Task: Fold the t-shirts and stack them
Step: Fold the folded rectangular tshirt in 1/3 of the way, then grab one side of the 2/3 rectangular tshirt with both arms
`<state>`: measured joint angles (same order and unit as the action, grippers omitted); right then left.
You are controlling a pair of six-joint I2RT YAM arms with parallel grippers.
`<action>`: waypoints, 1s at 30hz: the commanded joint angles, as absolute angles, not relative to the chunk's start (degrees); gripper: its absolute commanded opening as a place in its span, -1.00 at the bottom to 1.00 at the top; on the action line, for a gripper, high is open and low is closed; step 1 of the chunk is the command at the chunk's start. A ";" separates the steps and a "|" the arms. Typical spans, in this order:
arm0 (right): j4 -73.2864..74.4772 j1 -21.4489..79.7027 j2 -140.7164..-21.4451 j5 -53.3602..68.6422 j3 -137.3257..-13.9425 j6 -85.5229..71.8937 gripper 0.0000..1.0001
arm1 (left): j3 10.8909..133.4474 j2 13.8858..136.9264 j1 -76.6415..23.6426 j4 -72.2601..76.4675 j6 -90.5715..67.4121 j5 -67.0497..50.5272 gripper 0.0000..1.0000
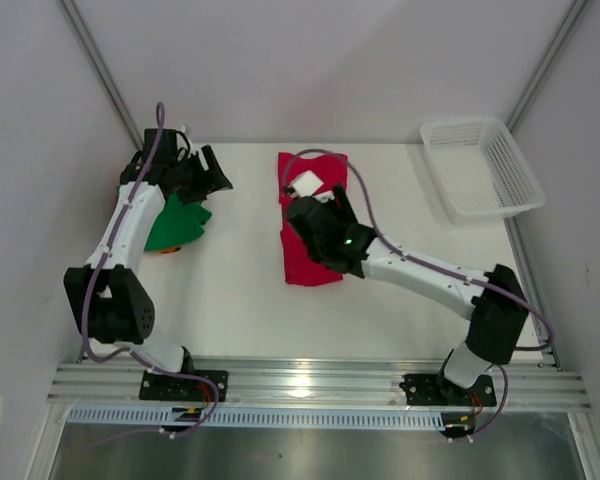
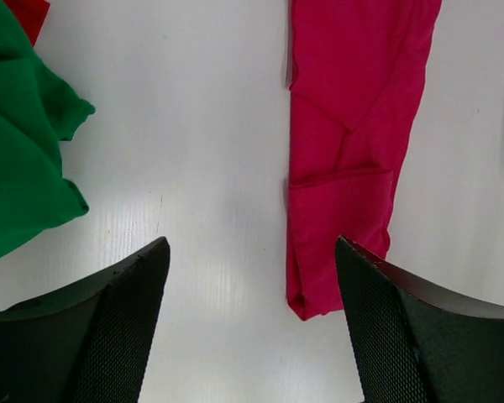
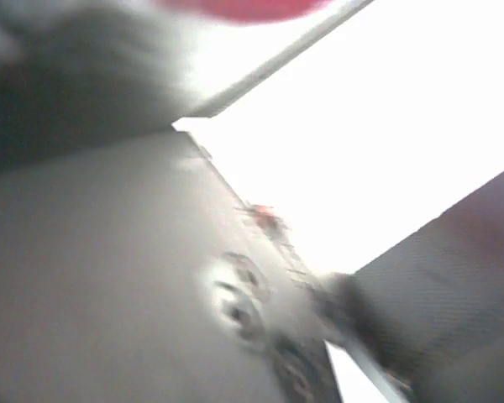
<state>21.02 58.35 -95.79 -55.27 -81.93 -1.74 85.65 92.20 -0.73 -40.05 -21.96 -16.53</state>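
Crimson t-shirt [image 1: 298, 262], narrow folded strip, running near-to-far

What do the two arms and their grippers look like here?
The left arm and right arm have white links and black joints, each trailed by a lilac cable. The left gripper has black fingers with finely dimpled faces. A green light glows on the right wrist.

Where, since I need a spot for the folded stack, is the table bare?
Bare table runs between the green t-shirt and the crimson t-shirt, and between that and the basket, though the right arm crosses its near part. The far left is crowded: the left arm hangs over the green t-shirt.
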 commanded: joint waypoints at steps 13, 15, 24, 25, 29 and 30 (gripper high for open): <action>19.53 38.85 -66.89 -17.17 -49.70 -38.22 0.37 | 66.27 73.30 -0.79 -23.56 -25.48 -25.57 0.79; 15.05 38.85 -65.40 -13.99 -45.46 -43.03 0.38 | 63.64 72.78 -0.79 -21.98 -26.54 -26.72 0.79; -4.65 40.52 -68.20 -2.64 -29.28 -55.89 0.38 | 60.29 71.19 -0.79 -21.09 -27.16 -27.33 0.78; -5.53 40.60 -69.33 -2.38 -28.92 -56.42 0.38 | 60.64 71.28 -0.79 -21.27 -27.07 -27.07 0.78; -9.22 41.31 -72.77 -1.76 -28.92 -56.95 0.38 | 61.17 71.28 -0.88 -21.80 -27.07 -26.89 0.77; -9.92 41.48 -73.47 -1.32 -28.83 -57.13 0.39 | 61.35 71.11 -0.79 -22.06 -26.90 -26.89 0.76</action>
